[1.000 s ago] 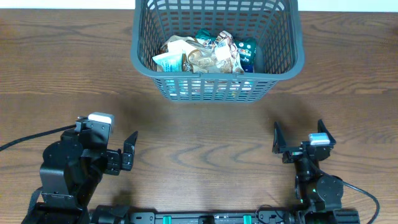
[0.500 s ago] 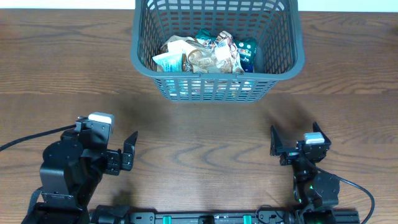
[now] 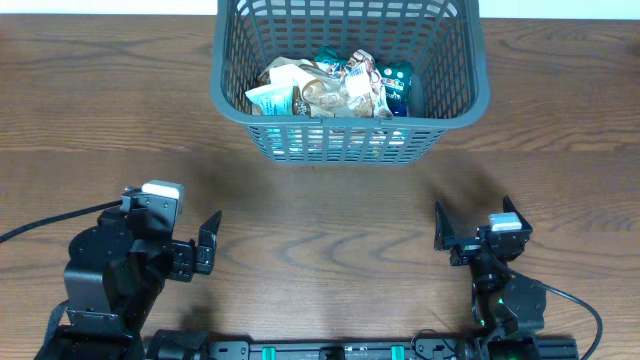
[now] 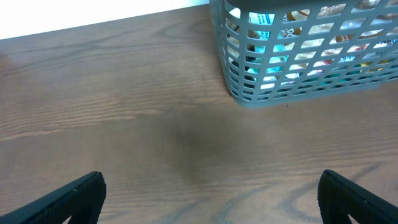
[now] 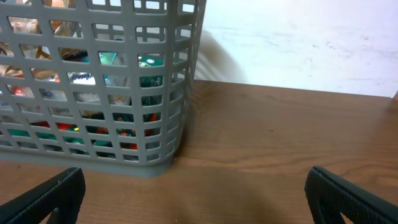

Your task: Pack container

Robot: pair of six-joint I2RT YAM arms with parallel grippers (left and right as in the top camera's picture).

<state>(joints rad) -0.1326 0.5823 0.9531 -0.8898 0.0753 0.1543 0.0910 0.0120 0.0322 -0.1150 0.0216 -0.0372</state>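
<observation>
Dark grey container (image 3: 348, 140), standing upright on the wooden desk (image 3: 320, 210), already holding crumpled snack packets (image 3: 330, 87), no loose packet visible beside it, left tool (image 3: 208, 243) and right tool (image 3: 473, 215) both spread wide and empty, well apart from its near wall: packing probably finished.

Desk (image 3: 320, 200): dark brown wood-grain top, grain running left to right, matt finish, evenly lit with only soft, diffuse shadows. Wall (image 5: 298, 43): plain white, lightly marked, seen beyond the desk's far edge, left and right.
</observation>
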